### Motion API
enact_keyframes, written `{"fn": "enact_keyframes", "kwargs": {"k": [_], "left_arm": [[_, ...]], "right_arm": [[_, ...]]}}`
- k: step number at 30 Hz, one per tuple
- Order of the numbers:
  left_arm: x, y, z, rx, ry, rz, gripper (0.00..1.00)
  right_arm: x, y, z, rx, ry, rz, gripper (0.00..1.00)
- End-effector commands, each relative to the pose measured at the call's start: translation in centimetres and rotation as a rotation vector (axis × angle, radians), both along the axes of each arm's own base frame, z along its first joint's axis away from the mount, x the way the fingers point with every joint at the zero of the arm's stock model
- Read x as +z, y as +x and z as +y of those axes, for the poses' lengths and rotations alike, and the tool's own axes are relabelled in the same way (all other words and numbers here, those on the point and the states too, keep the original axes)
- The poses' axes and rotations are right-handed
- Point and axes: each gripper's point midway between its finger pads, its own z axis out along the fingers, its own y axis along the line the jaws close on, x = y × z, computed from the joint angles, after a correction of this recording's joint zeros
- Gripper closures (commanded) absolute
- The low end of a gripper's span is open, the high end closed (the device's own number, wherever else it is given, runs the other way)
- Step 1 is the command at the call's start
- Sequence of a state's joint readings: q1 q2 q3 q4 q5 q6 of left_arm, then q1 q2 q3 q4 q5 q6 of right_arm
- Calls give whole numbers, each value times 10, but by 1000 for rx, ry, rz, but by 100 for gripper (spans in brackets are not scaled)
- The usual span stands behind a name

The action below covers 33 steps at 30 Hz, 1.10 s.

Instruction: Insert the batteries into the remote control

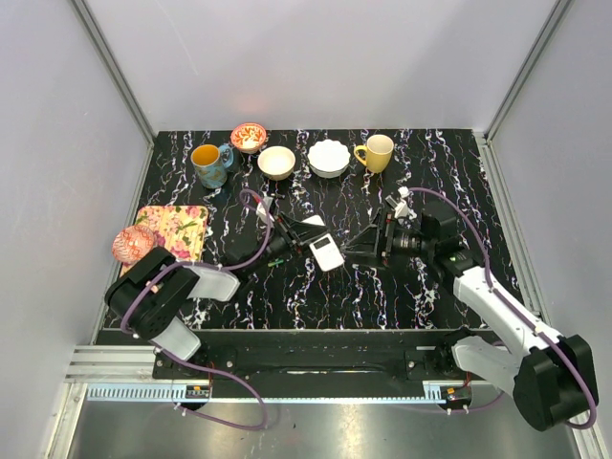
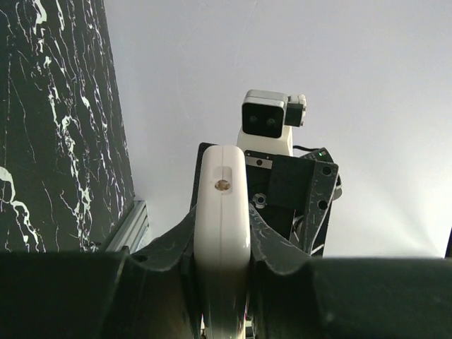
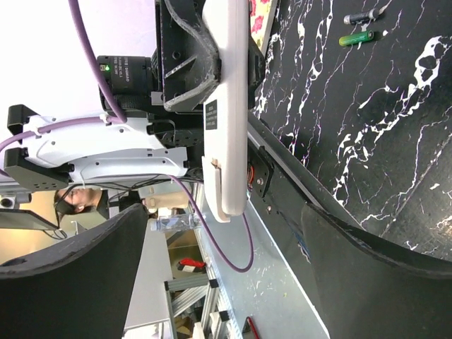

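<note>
My left gripper [image 1: 314, 239] is shut on the remote control [image 1: 326, 252] and holds it above the middle of the table, white back up. In the left wrist view the remote [image 2: 222, 212] stands edge-on, pinched between the fingers [image 2: 282, 244]. My right gripper [image 1: 352, 250] faces it from the right, open. In the right wrist view the remote's free end [image 3: 227, 141] hangs just beyond that gripper [image 3: 226, 272], touching neither finger. Two batteries lie on the table to the left of the remote, a dark one [image 3: 364, 15] and a green one [image 3: 355, 38].
Along the far edge stand a blue mug [image 1: 208, 163], a patterned bowl [image 1: 249, 136], a cream bowl [image 1: 276, 162], a white bowl [image 1: 328, 157] and a yellow mug [image 1: 376, 152]. A floral mat [image 1: 177, 228] and a pink round object [image 1: 132, 245] lie at the left.
</note>
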<state>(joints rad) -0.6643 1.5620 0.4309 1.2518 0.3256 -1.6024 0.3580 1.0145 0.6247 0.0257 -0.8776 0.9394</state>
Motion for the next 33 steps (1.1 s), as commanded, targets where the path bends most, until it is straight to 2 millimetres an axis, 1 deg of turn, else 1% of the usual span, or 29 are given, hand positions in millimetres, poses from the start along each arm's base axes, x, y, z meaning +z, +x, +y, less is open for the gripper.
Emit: {"fn": "enact_keyframes", "kwargs": {"k": [1,4,5,13,18,20,25,30,33], "left_arm": [[103,-23,12,-35,-279,-362,100],[105,-21,7,-52,-284,-364,100],[109,-20,6,-57,-292,-369,100],[107,-20,-2,-82,-293,-358,100],[108,-21,-5,-93,-296,-362,100],[109,-22,-6,-100,-299,-363,100],[107,-22,-8,-101,-297,-357,100],[109,-23,-8,-102,-300,-361,100],[108,-24,-9,-107,-299,-360,100]], "right_arm": [[16,0,10,78,21,-67,8],[13,2,13,86,7,-72,12],[12,3,13,86,0,-78,13],[13,10,19,95,-2,-83,20],[12,13,21,102,1,-76,30],[12,12,22,107,3,-77,32],[9,10,26,123,-7,-65,41],[6,11,28,127,-18,-64,46],[4,9,29,131,-23,-57,53]]}}
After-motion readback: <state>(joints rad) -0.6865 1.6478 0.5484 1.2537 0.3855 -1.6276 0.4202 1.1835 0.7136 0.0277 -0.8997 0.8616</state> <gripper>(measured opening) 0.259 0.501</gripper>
